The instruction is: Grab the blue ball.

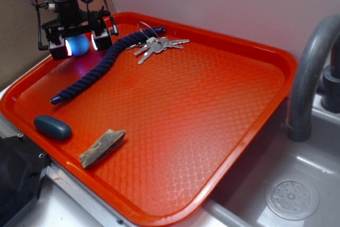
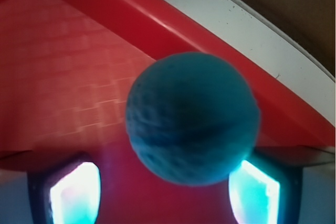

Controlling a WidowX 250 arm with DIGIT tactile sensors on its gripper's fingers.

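Blue ball [image 1: 78, 45] upper left of frame, jaws open at its sides. You judge: light, round, dimpled skin grips; hold at widest girth.

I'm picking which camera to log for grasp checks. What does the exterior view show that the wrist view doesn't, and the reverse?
Only the exterior view shows the navy rope, keys, dark oval pebble, wood piece and sink faucet. Only the wrist view shows the ball's dimpled texture close up and the white counter edge behind the tray rim. Both show the blue ball between the lit pads of the end effector, over the red tray.
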